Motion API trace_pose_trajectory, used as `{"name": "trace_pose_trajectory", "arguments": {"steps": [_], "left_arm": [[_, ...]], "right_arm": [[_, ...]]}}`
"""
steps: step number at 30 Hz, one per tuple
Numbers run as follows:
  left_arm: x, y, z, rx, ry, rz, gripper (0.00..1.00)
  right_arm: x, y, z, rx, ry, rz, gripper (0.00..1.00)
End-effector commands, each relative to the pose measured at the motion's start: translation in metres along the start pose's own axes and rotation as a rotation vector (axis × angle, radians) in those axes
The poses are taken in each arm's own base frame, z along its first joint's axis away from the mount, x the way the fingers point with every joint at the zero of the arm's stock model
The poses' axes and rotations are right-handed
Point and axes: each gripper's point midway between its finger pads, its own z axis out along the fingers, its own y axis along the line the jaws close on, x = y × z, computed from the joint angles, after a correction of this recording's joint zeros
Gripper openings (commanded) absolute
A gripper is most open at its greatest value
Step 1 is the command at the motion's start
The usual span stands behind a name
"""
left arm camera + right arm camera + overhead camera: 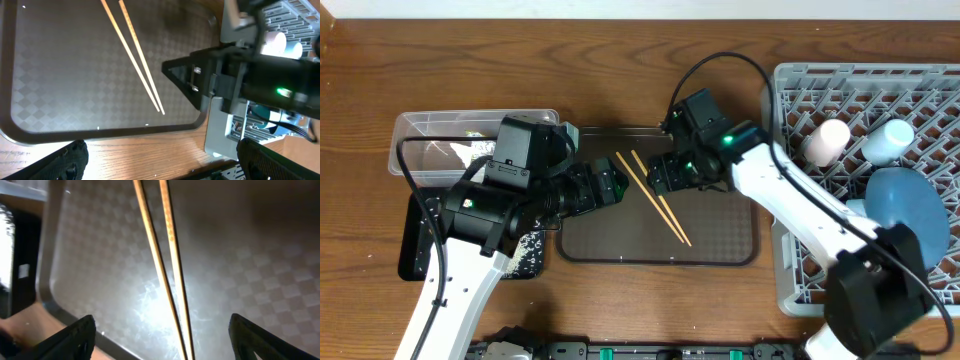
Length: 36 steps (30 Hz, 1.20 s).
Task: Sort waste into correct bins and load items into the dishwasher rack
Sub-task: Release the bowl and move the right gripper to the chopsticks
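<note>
Two thin wooden chopsticks (pixel 653 197) lie side by side on the dark brown serving tray (pixel 720 245), slanting from its rear left toward its front middle. They are pale and straight, almost parallel, and draw closer together at the front ends. The tray is a rounded rectangle with a raised lip and a fine checkered texture, and it sits mid-desk near the front edge.

The left gripper (pixel 610 185) hangs over the tray's left rim, its jaws spread wide and grasping nothing. The right gripper (pixel 662 178) hangs low over the chopsticks. Its jaws are also released, with both sticks running between the fingers, apart from either one.

Along the desk's right edge stands the grey plastic dishwasher rack (pixel 790 90), an open lattice of pegs. It holds a pinkish-white cup (pixel 825 142) and a light blue cup (pixel 887 140), both on their sides, and a round blue dish.

Toward the left edge sits a clear plastic tub (pixel 420 130). In front of it is a shallow black tray (pixel 415 245) speckled with white rice grains (pixel 525 250).
</note>
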Motion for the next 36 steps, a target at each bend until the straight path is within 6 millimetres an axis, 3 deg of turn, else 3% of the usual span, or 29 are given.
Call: {"name": "trace_pose_trajectory", "arguments": {"steps": [1,7,18,22,26,31,33,35,36], "left_arm": [[-0.002,-0.003,-0.003,0.012,-0.005,0.015,0.98],[-0.002,-0.003,-0.003,0.012,-0.005,0.015,0.98],[-0.002,-0.003,-0.003,0.012,-0.005,0.015,0.98],[-0.002,-0.003,-0.003,0.012,-0.005,0.015,0.98],[-0.002,-0.003,-0.003,0.012,-0.005,0.015,0.98],[-0.002,-0.003,-0.003,0.012,-0.005,0.015,0.98],[-0.002,-0.003,-0.003,0.012,-0.005,0.014,0.98],[-0.002,-0.003,-0.003,0.012,-0.005,0.015,0.98],[-0.002,-0.003,-0.003,0.012,-0.005,0.014,0.98]], "right_arm": [[0.008,0.001,0.021,0.013,0.039,0.0,0.82],[0.014,-0.009,0.052,0.093,0.066,-0.027,0.77],[0.028,-0.019,0.079,0.236,0.093,-0.086,0.64],[0.031,-0.02,0.088,0.28,0.092,-0.114,0.54],[0.035,-0.018,0.097,0.284,0.099,-0.129,0.31],[0.038,-0.021,0.102,0.301,0.109,-0.133,0.25],[0.038,-0.021,0.102,0.301,0.109,-0.133,0.11],[0.038,-0.021,0.102,0.3,0.109,-0.133,0.1],[0.038,-0.021,0.102,0.301,0.11,-0.133,0.14]]}}
